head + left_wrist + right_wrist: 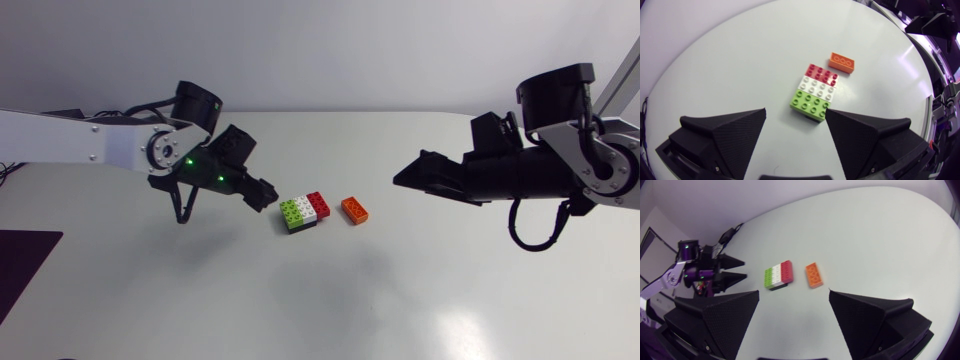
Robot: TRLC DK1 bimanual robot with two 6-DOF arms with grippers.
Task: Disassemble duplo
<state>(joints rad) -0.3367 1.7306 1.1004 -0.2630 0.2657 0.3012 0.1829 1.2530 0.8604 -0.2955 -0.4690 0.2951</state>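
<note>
White table (320,300) held stack (304,211) at centre frame, long axis left-right, orange brick (354,210) just right of it. Nearer lay the left gripper (264,194), just left of stack, jaws apart, empty; the right gripper (405,178), also apart, sat farther right.

the head camera hangs fixed above the table (320,300), looking down on both arms. the left wrist camera sits behind the left gripper (795,112), close to the brick stack (816,90). the right wrist camera looks across from farther off, facing the left arm (670,277). all three views share the brick stack and the orange brick (842,62).
</note>
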